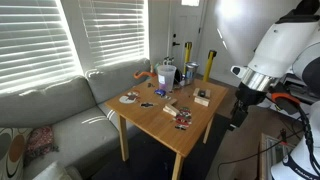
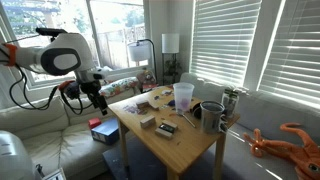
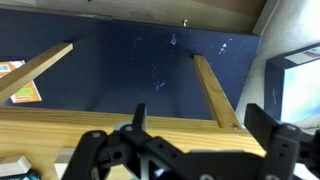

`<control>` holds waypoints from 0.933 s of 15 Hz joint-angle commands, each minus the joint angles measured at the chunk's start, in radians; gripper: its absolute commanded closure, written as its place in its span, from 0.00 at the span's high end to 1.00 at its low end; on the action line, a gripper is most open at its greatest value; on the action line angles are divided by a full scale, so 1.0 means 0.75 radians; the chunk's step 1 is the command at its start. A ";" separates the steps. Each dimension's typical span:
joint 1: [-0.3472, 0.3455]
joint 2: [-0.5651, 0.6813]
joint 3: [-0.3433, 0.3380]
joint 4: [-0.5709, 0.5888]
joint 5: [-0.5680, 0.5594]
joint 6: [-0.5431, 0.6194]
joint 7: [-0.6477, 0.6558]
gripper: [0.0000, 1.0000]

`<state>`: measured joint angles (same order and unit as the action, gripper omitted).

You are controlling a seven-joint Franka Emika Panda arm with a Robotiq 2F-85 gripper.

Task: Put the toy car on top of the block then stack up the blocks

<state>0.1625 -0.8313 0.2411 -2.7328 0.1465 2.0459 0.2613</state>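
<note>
Pale tan wooden blocks lie on the wooden table (image 1: 190, 138): one near the robot-side edge (image 1: 202, 96) and one at mid-table (image 1: 170, 105); a block also shows in an exterior view (image 2: 147, 121). A small dark toy car (image 1: 182, 120) sits near the front of the table, among the blocks, and appears in both exterior views (image 2: 167, 128). My gripper (image 1: 238, 112) (image 2: 100, 100) hangs beside the table's edge, off the tabletop, open and empty. In the wrist view its fingers (image 3: 200, 135) frame the table's edge and a leg (image 3: 215, 90).
A round white plate (image 1: 129, 98) lies at the far side of the table. Cups (image 1: 165, 73) (image 2: 183, 96) and a dark mug (image 2: 212, 115) stand at the back. A grey couch (image 1: 60, 110) flanks the table. A red box (image 2: 103, 130) lies on the couch.
</note>
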 commanded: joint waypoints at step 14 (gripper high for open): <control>-0.207 0.072 -0.152 0.093 -0.338 0.026 -0.241 1.00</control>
<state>0.0530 -0.8211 0.1575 -2.7123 -0.0017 2.0492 0.1630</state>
